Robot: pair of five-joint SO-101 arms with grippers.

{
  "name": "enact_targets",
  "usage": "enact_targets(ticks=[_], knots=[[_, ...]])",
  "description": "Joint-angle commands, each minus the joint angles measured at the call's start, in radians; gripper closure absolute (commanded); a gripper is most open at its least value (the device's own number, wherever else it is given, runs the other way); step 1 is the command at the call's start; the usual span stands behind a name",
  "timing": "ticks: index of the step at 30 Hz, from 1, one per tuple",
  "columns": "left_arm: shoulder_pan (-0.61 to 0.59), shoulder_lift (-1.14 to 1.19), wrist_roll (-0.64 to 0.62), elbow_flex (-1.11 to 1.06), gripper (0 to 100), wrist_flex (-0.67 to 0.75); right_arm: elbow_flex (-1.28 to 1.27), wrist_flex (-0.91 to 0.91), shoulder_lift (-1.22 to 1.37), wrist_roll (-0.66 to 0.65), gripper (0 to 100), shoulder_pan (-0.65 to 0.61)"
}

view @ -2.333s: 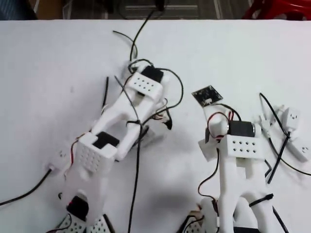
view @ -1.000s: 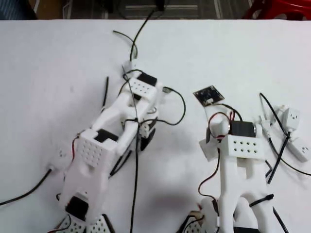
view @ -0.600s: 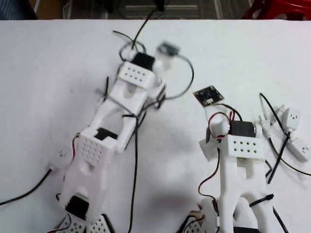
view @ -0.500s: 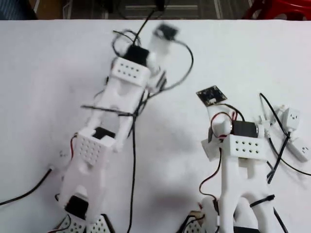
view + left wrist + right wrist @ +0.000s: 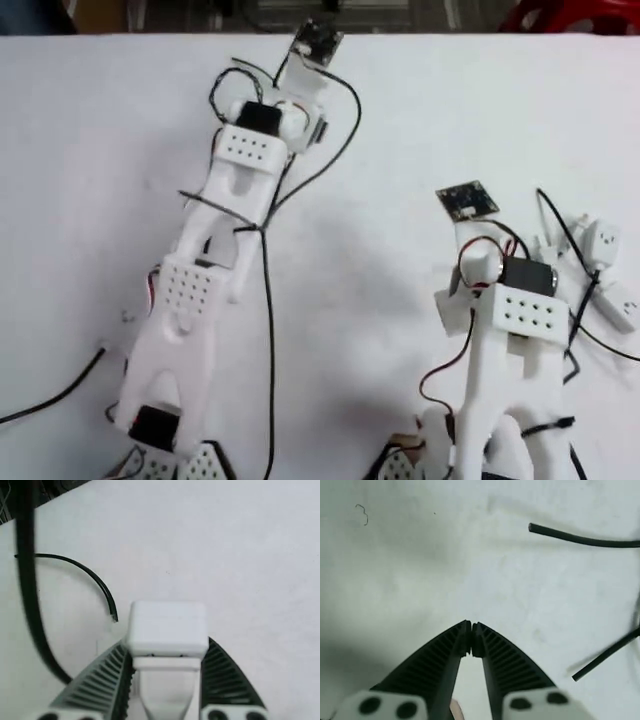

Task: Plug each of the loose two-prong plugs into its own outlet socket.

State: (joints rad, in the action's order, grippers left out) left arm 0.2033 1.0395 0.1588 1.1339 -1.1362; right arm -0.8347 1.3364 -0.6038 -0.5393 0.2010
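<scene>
Left gripper [image 5: 167, 649]: jaws clamp the white plug [image 5: 167, 625] by its flat sides, likely light, rigid, slippery; right gripper [image 5: 471, 639]: jaws closed, empty.

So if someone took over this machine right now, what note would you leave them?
Left gripper: fingers shut on a white block near the table's far edge; plug or socket, I cannot tell.
Right gripper: fingers shut, holding nothing, over bare table.
A socket and a second socket lie at the table's right edge; their faces look empty.
Done: nothing plugged in that I can see.
Left to do: every plug.
</scene>
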Motion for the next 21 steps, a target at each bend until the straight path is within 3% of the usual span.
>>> enact_targets(ticks=[1,6,13,21], knots=[[-0.016,0.008,0.063,0.115,97,-0.020,-0.012,-0.004,-0.018,0.000,98.0,0.013],[-0.024,0.033,0.141,0.167,87,-0.112,-0.054,0.013,-0.019,-0.063,98.0,0.013],[-0.068,0.039,0.184,0.278,59,-0.373,-0.057,0.059,-0.019,-0.104,98.1,0.019],[-0.216,0.041,0.181,0.497,55,-0.431,-0.054,0.045,-0.019,-0.104,98.1,0.068]])
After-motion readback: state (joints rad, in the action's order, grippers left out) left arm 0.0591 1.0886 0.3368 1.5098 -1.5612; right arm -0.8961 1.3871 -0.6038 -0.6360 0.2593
